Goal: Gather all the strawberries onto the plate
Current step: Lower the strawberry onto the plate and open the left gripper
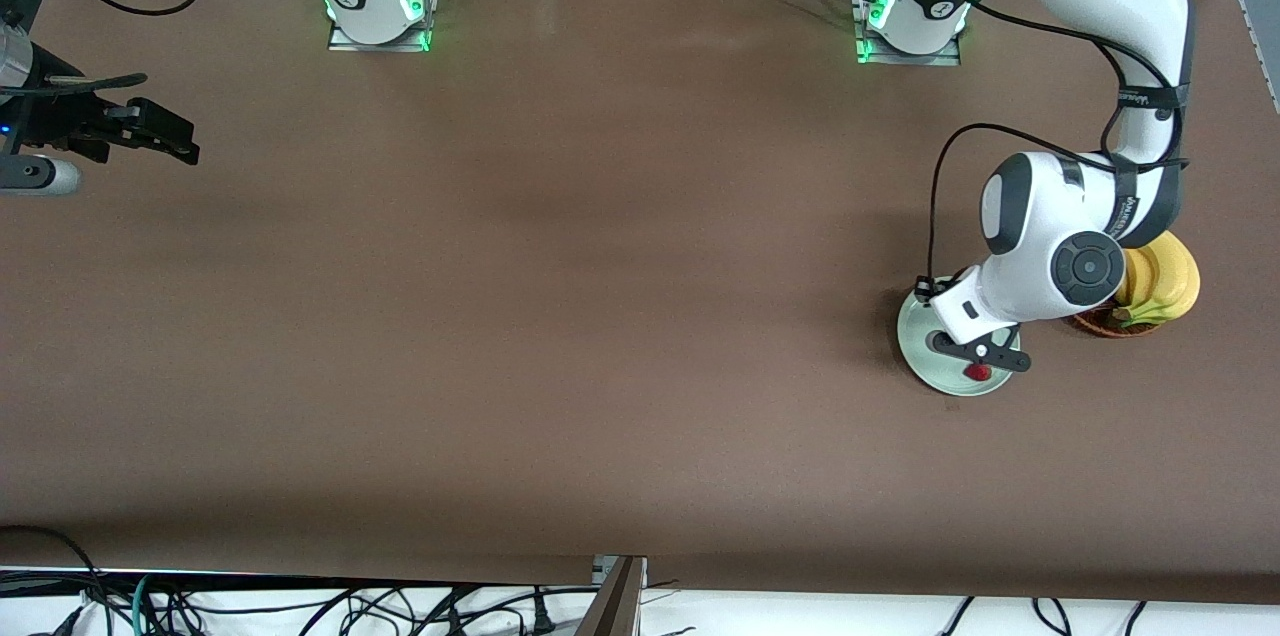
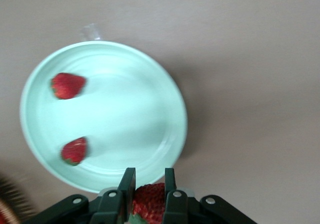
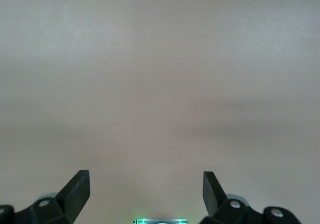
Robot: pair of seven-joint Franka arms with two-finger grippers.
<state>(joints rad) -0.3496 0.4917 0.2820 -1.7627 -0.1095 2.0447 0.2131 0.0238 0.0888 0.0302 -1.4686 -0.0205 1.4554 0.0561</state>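
Observation:
The pale mint-green plate (image 1: pixel 925 356) lies near the left arm's end of the table. In the left wrist view the plate (image 2: pixel 125 108) holds two strawberries, one (image 2: pixel 67 85) near its rim and another (image 2: pixel 75 150) beside it. My left gripper (image 1: pixel 985 364) is shut on a third strawberry (image 2: pixel 149 201) and holds it just over the plate's rim; this strawberry is hidden under the arm in the front view (image 1: pixel 977 372). One of the other two is hidden under the arm there; the other shows red on the plate. My right gripper (image 1: pixel 180 138) is open and empty, waiting over the right arm's end of the table (image 3: pixel 145 176).
A brown wicker basket (image 1: pixel 1100 324) with yellow bananas (image 1: pixel 1160 286) stands beside the plate, toward the left arm's end; its edge shows in the left wrist view (image 2: pixel 10 204). The brown table (image 1: pixel 600 316) stretches between the two grippers.

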